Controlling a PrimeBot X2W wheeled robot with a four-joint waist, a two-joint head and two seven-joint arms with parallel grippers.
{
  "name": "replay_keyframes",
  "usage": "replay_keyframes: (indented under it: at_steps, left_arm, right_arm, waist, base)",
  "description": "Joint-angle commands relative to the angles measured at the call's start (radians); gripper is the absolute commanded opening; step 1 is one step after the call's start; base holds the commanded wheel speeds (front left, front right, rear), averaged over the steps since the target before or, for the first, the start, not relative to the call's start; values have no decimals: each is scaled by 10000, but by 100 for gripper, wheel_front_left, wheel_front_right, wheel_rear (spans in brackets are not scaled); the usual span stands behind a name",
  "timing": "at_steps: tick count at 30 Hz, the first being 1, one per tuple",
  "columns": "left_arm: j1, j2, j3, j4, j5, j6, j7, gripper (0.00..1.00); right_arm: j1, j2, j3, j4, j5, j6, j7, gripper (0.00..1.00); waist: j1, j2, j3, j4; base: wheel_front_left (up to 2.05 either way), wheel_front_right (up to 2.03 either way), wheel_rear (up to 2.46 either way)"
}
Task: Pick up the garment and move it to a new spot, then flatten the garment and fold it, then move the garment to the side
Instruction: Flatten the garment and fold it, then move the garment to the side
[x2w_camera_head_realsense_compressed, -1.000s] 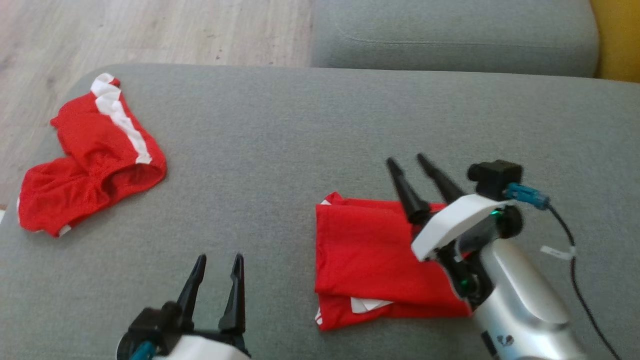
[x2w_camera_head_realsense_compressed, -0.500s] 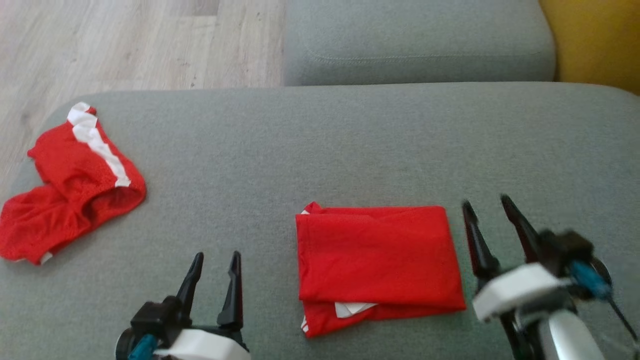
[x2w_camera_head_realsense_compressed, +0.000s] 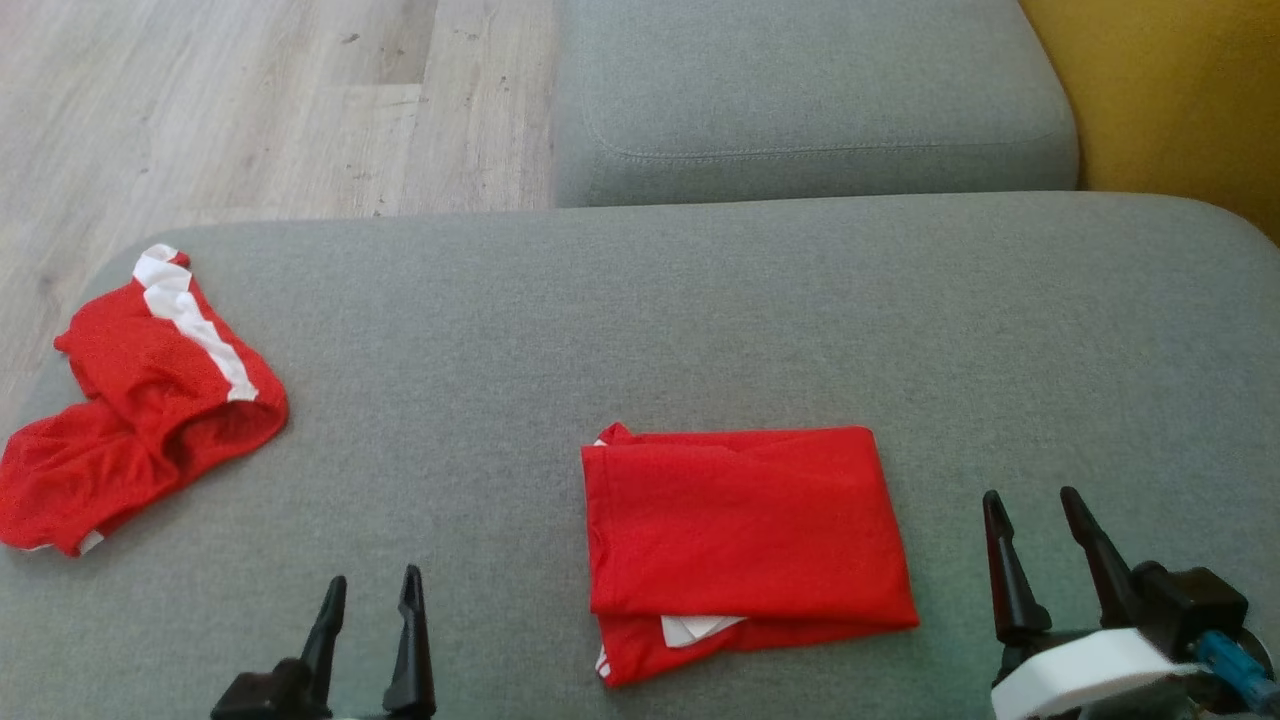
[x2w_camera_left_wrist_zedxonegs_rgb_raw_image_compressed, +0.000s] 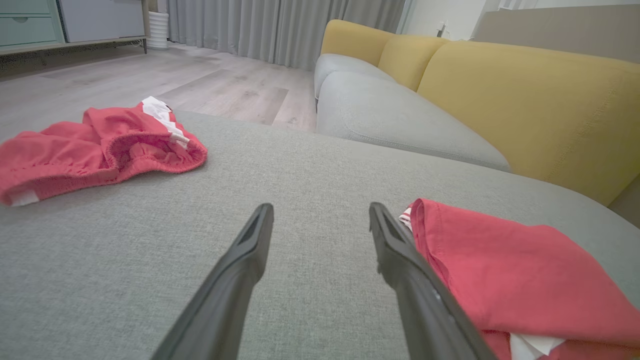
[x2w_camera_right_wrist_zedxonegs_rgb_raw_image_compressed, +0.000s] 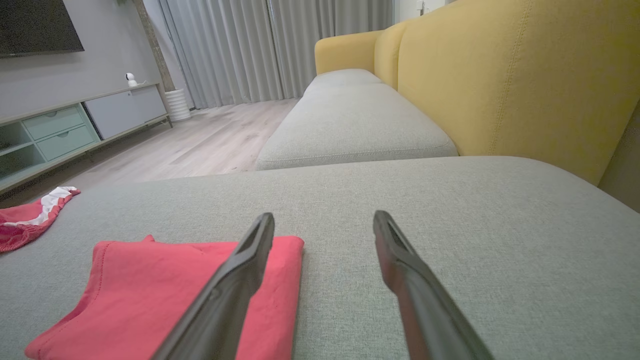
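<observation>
The room had a pale wood floor (x2w_camera_head_realsense_compressed: 250, 100), grey curtains (x2w_camera_right_wrist_zedxonegs_rgb_raw_image_compressed: 240, 50) and a low cabinet (x2w_camera_right_wrist_zedxonegs_rgb_raw_image_compressed: 75, 125) along one wall. A sofa with a yellow backrest (x2w_camera_head_realsense_compressed: 1150, 90) carried a grey seat cushion (x2w_camera_head_realsense_compressed: 800, 90), and the large grey work cushion (x2w_camera_head_realsense_compressed: 640, 330) lay in front of it.

The folded red garment (x2w_camera_head_realsense_compressed: 740, 530) lay flat on the work cushion, slightly right of centre and towards the near edge. It formed a neat rectangle, with a white patch showing between the layers at the near edge. A crumpled red garment (x2w_camera_head_realsense_compressed: 140, 400) with a white stripe lay at the far left edge of the same cushion, well apart from the folded one.

The folded garment lay between the two grippers and touched neither. The right gripper (x2w_camera_head_realsense_compressed: 1029, 494) stood near the garment's right edge, with bare cushion between them. In the right wrist view, the garment showed to the left, partly behind the left-hand finger. The left gripper (x2w_camera_head_realsense_compressed: 374, 576) stood further off on the garment's left side; in the left wrist view, the garment lay beside the right-hand finger.

Both arms were low at the near edge of the head view, fingers pointing away across the cushion. The jaws of each gripper stood apart and held nothing
</observation>
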Motion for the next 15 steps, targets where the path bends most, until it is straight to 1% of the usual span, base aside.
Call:
replay_keyframes:
  at_steps: [1,15]
  left_arm:
    - [-299,176,471,-327,10,51,-112,100]
    - [-212,210,491,-225,118,-11,-120,100]
  right_arm:
    - [-300,-64,248,-308,46,67,-144,100]
    - [-369,-64,353,61,-31,67,-225,100]
  waist:
    - [1,-1,-6,5]
    - [1,-1,-39,74]
  base:
    - [0,0,0]
    - [0,0,0]
